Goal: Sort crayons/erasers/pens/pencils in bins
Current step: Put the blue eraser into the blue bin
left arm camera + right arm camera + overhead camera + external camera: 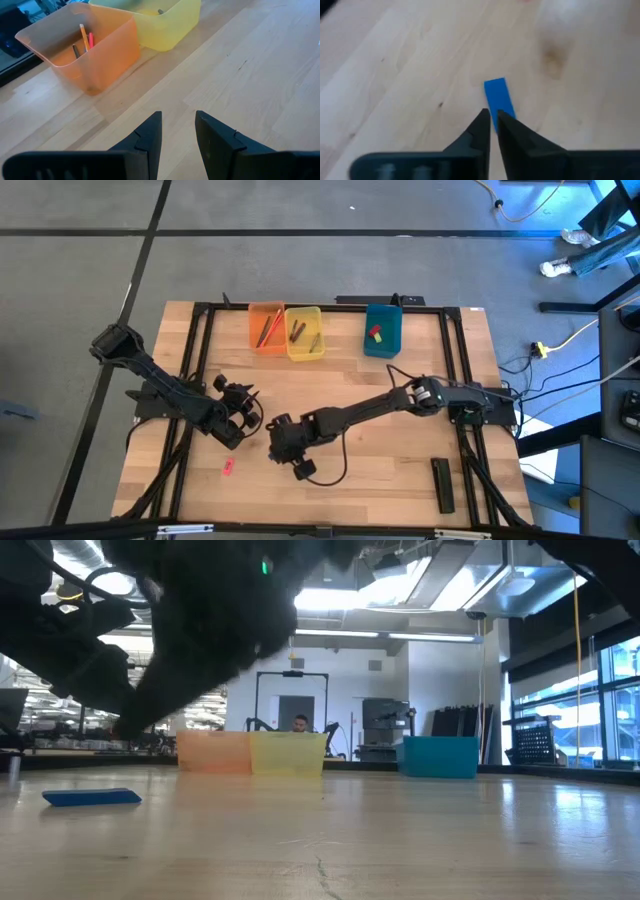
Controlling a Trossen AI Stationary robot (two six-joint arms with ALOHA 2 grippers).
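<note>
Blue eraser point(498, 100) flat on bare wood table point(410, 65), just ahead of right gripper point(492, 122), fingers nearly closed, empty. Probably light, rubbery, grippy; pinch across long edges. Left gripper point(177, 135) waits, slightly parted, facing orange bin point(95, 55).

Smooth pale wood table point(260, 75) with visible grain; 3 translucent glossy plastic bins point(107, 52).

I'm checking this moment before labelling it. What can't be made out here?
- Blue rectangular eraser: the right gripper's fingers cover its near end in the right wrist view; contact unclear. In the high view the arm hides it.
- Small pink eraser: too small to tell its shape.
- Teal-blue plastic bin: low view shows only its wall, contents hidden.
</note>
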